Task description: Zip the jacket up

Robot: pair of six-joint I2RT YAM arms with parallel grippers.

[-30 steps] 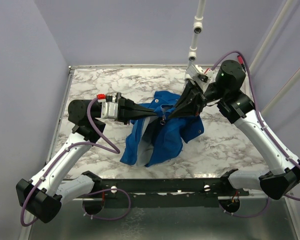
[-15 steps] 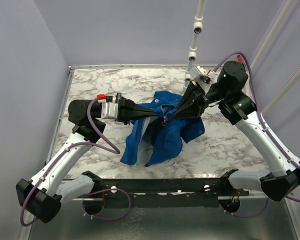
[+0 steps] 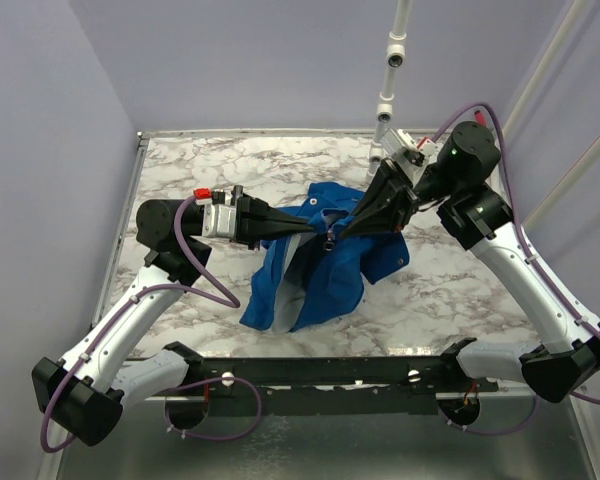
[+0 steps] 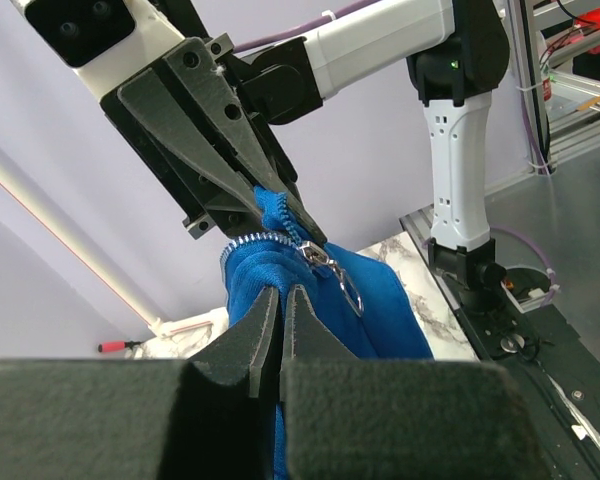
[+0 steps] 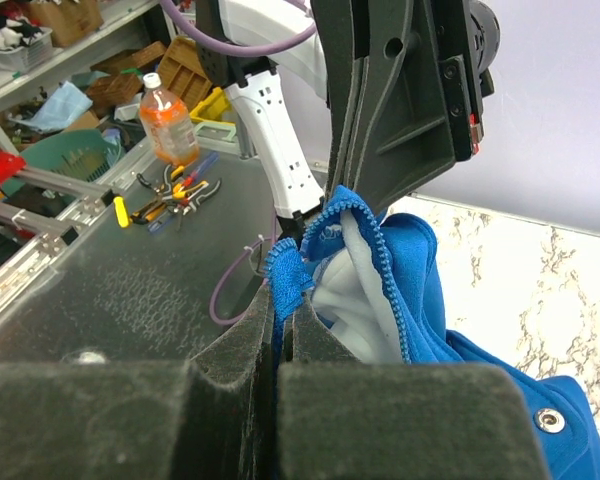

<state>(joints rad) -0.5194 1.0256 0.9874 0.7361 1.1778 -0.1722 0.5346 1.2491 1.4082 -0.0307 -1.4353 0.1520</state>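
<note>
jacket (image 3: 315, 275): middle of worktop (image 3: 220, 170), upper part lifted, lower part lying toward 7 o'clock | left tool (image 3: 314, 236): pressed together on blue cloth below the zipper (image 4: 322, 262), reaching from 9 o'clock | right tool (image 3: 342, 234): clamped on the toothed edge, reaching from 2 o'clock | tips nearly touching

The jacket (image 3: 325, 275) is soft matt cloth, its zipper pull (image 4: 327, 263) shiny metal, the table (image 3: 230, 170) glossy marble-patterned.

Jacket (image 3: 315, 275) bunched: hood can't be made out, lower run of zipper (image 4: 262, 237) hidden in folds; right wrist view crops jacket at bottom.
</note>
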